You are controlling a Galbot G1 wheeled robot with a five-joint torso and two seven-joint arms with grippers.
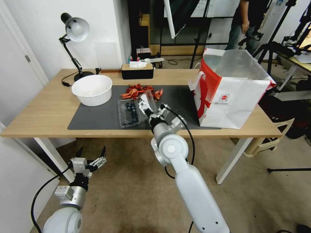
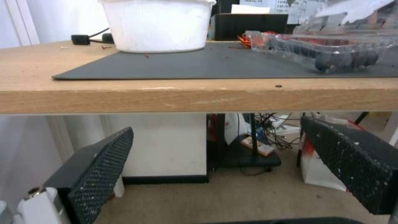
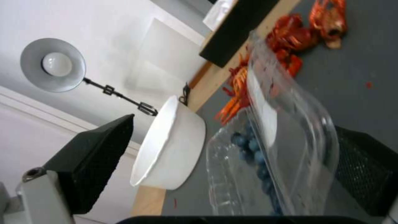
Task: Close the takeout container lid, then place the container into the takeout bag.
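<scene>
Your right gripper [image 1: 144,106], fingers spread, straddles the half-raised lid [image 1: 148,99]; the takeout container [image 1: 128,112] lies leftward, near the desk's front edge.

Light wood worktop [image 1: 45,113] on white legs, with a dark grey mat [image 1: 97,118] over the middle of it; I'll place everything else off that mat. Sitting on the mat: a big white bowl [image 1: 92,89] at its left end, the takeout container [image 1: 129,112] of blueberries near its front edge, and a pile of red-orange crayfish shells [image 1: 137,91] toward the back. The takeout bag [image 1: 231,89] stands at the mat's right end. Behind the mat on bare wood there's a black tissue box [image 1: 137,71], and a desk lamp [image 1: 75,35] off the back-left corner.
</scene>
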